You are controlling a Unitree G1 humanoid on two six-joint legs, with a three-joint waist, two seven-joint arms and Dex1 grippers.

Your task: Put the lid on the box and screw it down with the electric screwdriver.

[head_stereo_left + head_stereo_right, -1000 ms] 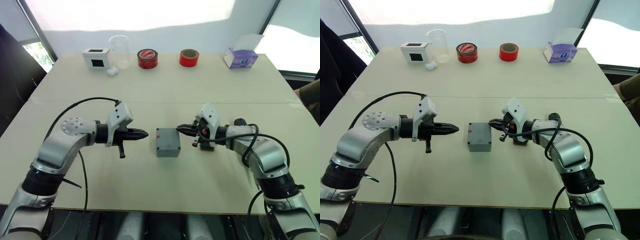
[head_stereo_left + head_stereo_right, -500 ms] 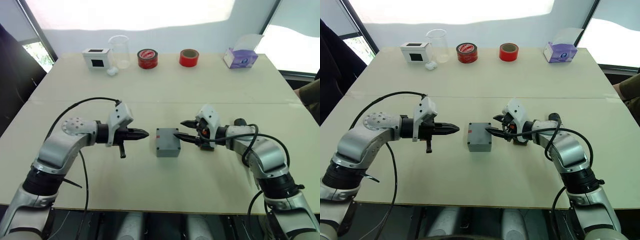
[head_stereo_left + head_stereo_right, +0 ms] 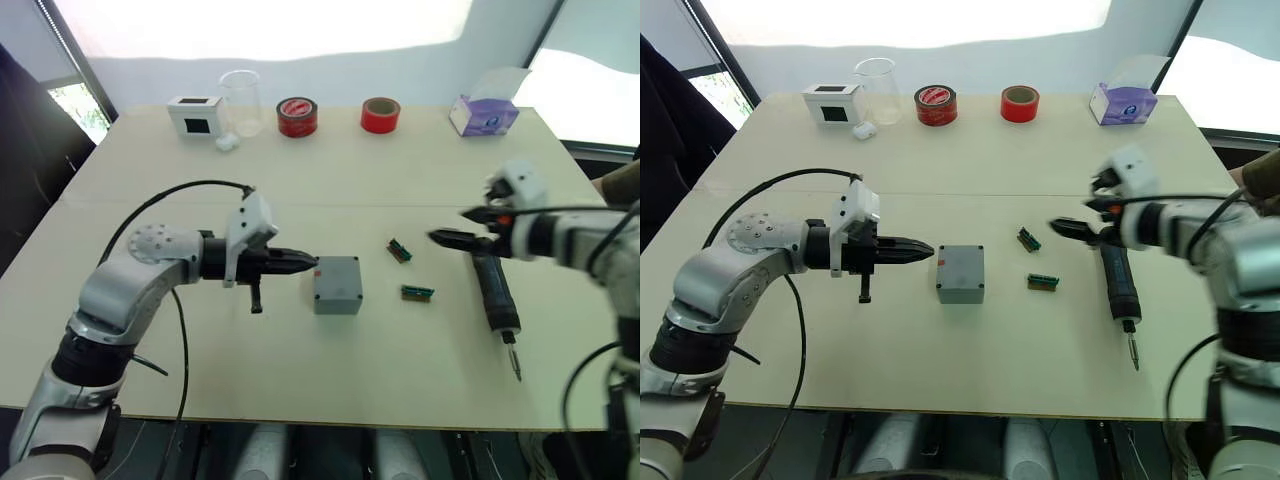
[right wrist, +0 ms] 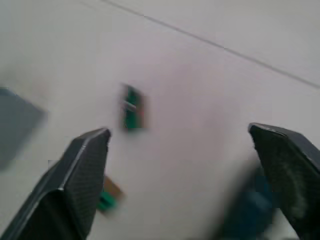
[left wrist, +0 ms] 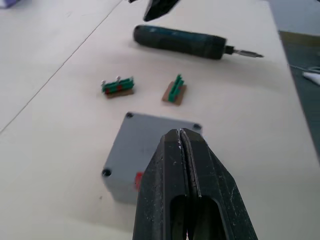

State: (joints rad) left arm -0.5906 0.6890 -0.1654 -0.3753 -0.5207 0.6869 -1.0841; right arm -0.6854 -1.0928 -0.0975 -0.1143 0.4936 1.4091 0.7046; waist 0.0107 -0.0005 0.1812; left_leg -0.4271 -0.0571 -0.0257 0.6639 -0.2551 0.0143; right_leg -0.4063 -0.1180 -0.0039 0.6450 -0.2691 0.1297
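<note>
the box (image 3: 336,284) sits mid-table with the lid (image 5: 150,142) on top. left gripper (image 3: 307,263), fingers clenched together and empty, points at the box's left side. right gripper (image 3: 452,230), fingers released wide, hovers above the electric screwdriver (image 3: 495,294) lying on the table right of two small green parts (image 3: 417,292).

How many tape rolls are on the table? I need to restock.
2. Both stand at the far edge: a red roll with a printed top beside the clear beaker, and a plain red roll to its right, toward the tissue box.
</note>
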